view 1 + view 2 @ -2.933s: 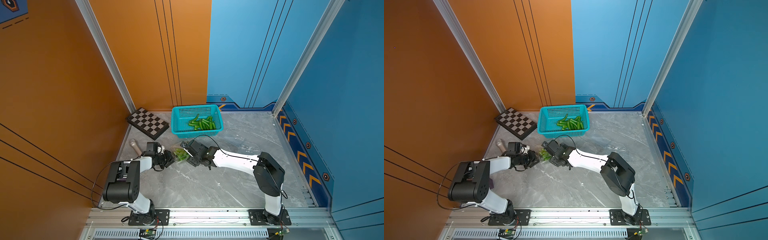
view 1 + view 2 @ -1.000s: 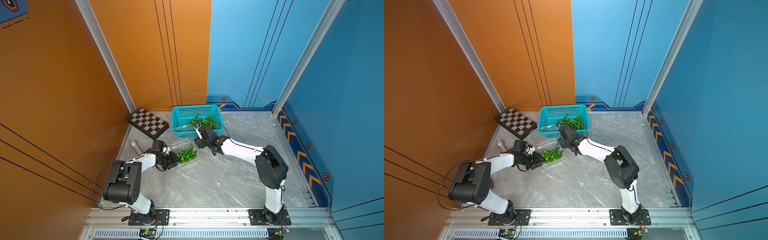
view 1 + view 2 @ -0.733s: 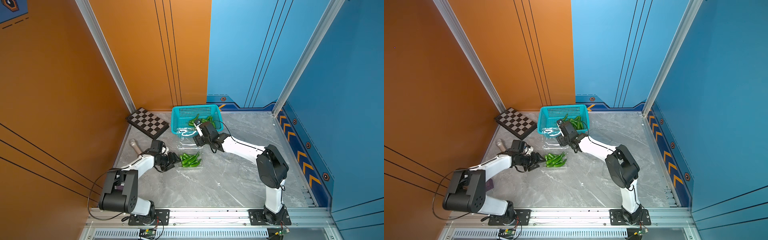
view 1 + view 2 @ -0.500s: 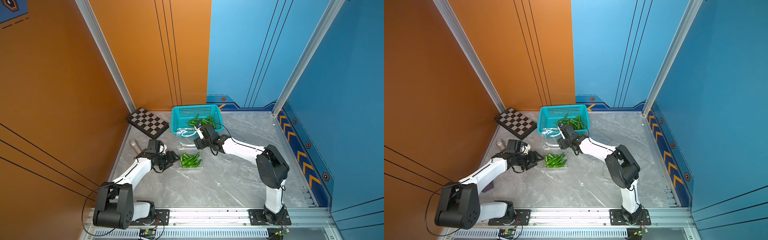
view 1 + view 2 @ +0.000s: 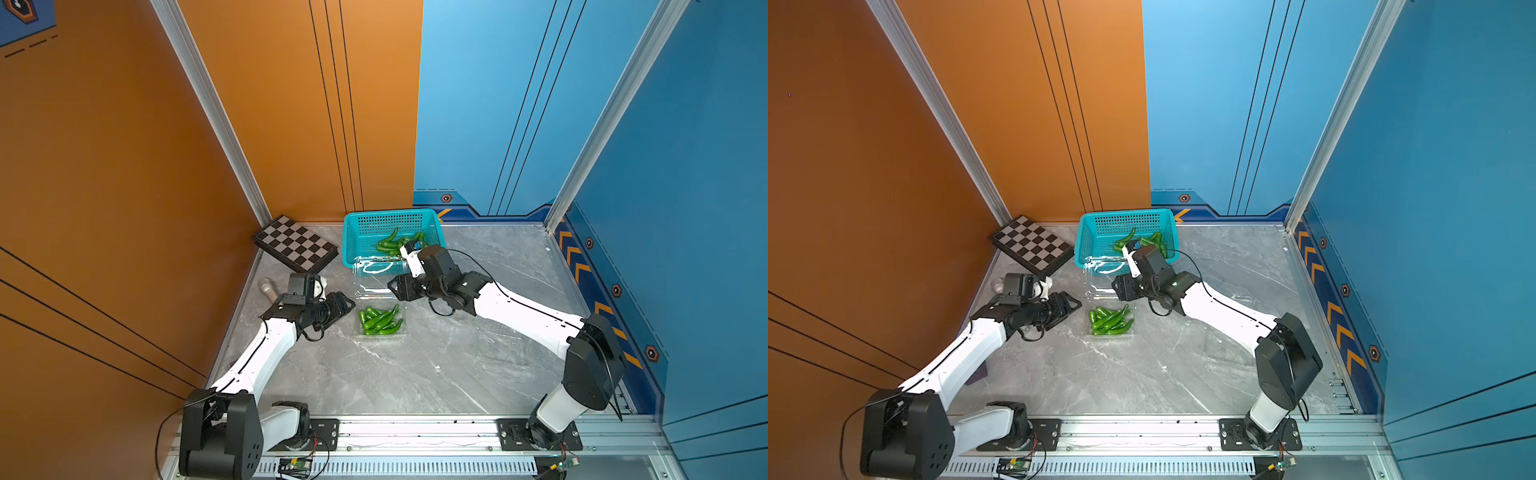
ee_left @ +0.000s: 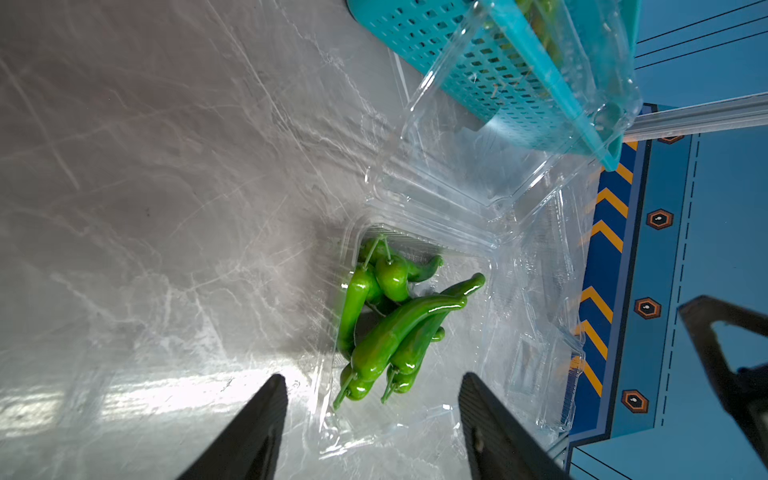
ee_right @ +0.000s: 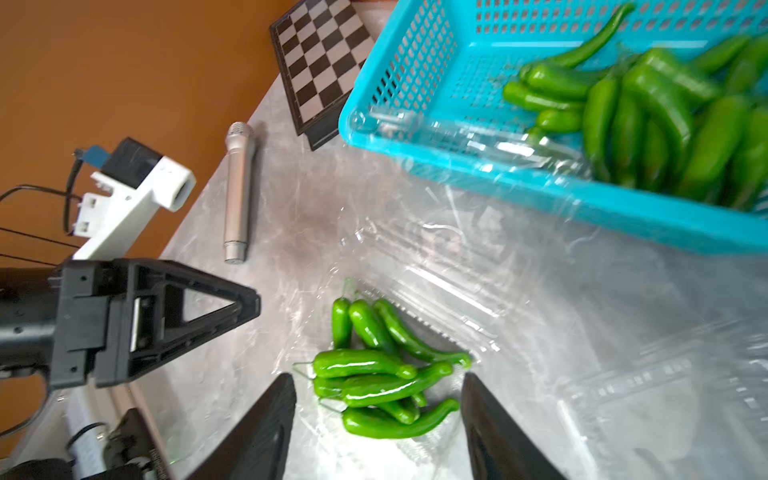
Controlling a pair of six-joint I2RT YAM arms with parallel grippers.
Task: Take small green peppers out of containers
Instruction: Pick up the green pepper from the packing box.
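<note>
1. The open container (image 5: 380, 322) sits between my left gripper (image 5: 351, 304) and my right gripper (image 5: 392, 286); straight down onto the peppers (image 5: 379, 320) is free.
2. Its lid (image 5: 374, 279) rests against the teal basket (image 5: 353, 249) and walls off the far side.
3. The chessboard (image 5: 296, 246) and microphone (image 5: 266, 287) crowd the left rear.
4. The near worktop (image 5: 395, 374) is passable; an empty clear container (image 5: 503, 345) lies by my right arm.

Peppers (image 5: 380, 320) in open container (image 5: 374, 286), basket (image 5: 365, 224) behind, chessboard (image 5: 295, 245) left of basket
</note>
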